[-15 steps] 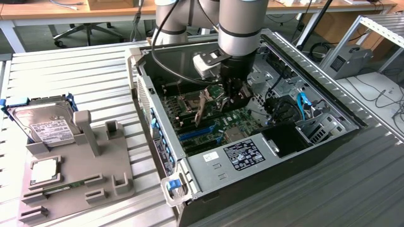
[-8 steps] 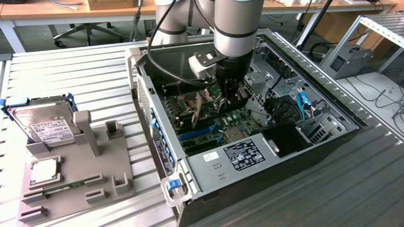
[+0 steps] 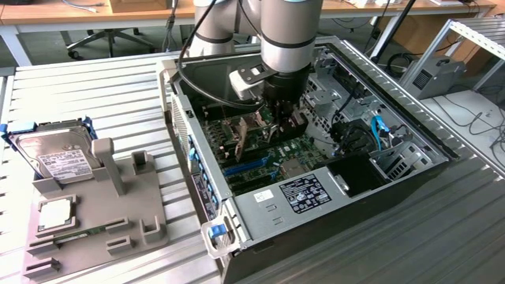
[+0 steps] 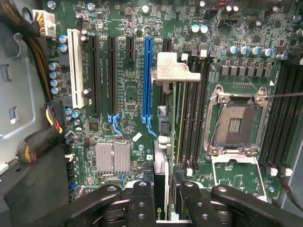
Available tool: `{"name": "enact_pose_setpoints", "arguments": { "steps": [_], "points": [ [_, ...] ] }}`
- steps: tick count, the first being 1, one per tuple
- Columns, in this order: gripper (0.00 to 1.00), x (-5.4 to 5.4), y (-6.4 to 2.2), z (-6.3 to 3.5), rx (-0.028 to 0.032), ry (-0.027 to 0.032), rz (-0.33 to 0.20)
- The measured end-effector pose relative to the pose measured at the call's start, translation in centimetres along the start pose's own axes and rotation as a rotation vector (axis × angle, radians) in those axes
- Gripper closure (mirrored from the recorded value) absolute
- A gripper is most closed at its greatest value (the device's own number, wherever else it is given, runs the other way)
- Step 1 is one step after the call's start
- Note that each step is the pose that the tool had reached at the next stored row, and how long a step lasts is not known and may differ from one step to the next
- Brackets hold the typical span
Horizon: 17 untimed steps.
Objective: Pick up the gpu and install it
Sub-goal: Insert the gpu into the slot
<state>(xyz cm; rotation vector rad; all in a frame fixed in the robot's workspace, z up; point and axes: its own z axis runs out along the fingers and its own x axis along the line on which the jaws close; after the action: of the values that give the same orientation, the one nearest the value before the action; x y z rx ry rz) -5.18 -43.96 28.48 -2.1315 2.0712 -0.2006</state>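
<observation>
Grey plastic makes up the parts stand [image 3: 94, 225] at the exterior view's left, well apart from the gripper [image 3: 278, 127], with a hard drive [image 3: 51, 155] propped at its far end. To the right of it lies the open computer case [image 3: 332, 236] on the metal table [image 3: 94, 89], and the arm [image 3: 288, 35] reaches down into it, so the gripper hangs just above the green motherboard [image 3: 261, 157].

In the wrist view the gripper [image 4: 161, 198] is clamped on the gpu [image 4: 165, 142], seen edge-on: its silver end bracket [image 4: 173, 71] stands out beyond the fingers [image 4: 142, 201], which press on either side of the thin card. The card hangs over the board between the blue slot [image 4: 147, 78] and the black memory slots [image 4: 191, 118], just beside the blue one. The bare processor socket [image 4: 235, 124] lies farther out, past the memory slots.
</observation>
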Motion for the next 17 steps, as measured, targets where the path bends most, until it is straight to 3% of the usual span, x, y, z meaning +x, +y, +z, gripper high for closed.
{"name": "enact_pose_setpoints", "arguments": {
  "steps": [3, 8, 9, 10, 12, 13, 14, 16, 17],
  "points": [
    [0.74, 0.0, 0.16, -0.03, 0.0003, 0.0025, 0.012],
    [0.74, 0.1, 1.25, -0.24, 0.0003, 0.0026, 0.012],
    [0.74, 0.3, 1.99, -0.28, 0.0004, 0.0041, 0.019],
    [0.74, 0.7, 2.83, -0.36, 0.0014, 0.0156, 0.073],
    [0.74, 2.2, 5.45, -0.90, 0.0014, 0.0156, 0.073],
    [0.74, 2.3, 6.58, -1.12, 0.0014, 0.0088, 0.075],
    [0.74, 2.0, 7.18, -1.19, 0.0014, -0.0028, 0.077],
    [0.74, 2.1, 7.61, 0.49, 0.0009, -0.0028, 0.077],
    [0.74, 2.1, 7.71, 0.81, 0.0009, -0.0029, 0.077]
  ]
}}
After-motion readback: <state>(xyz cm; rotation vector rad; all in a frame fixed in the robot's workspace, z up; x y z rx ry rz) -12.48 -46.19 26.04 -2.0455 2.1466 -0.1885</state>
